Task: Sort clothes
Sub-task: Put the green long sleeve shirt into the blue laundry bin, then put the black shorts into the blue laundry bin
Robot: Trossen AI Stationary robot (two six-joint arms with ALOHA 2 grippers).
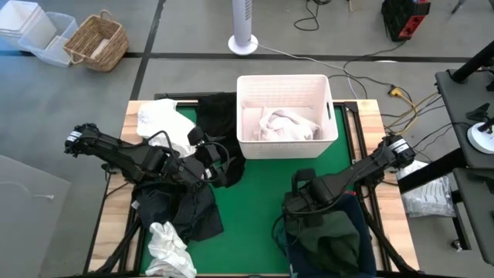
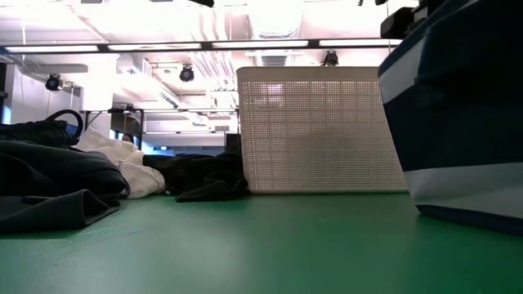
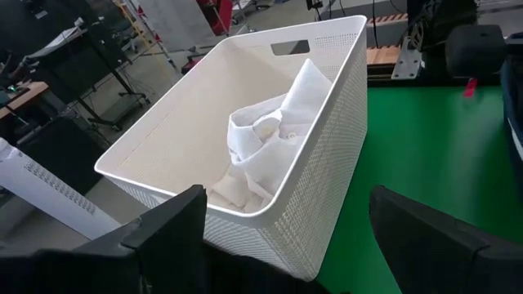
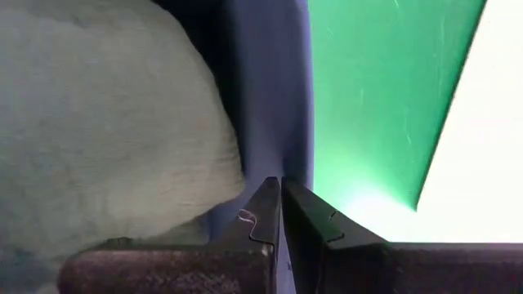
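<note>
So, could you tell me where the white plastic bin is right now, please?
In the high view the white plastic bin stands at the table's far middle, with white clothes inside and a black garment just to its left.

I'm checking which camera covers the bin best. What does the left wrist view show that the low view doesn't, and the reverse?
Only the left wrist view shows the white garment lying inside the white bin, framed by the left gripper's open fingers. Only the low view shows the dark clothes heaped on the green mat. Both show the white bin's perforated wall.
</note>
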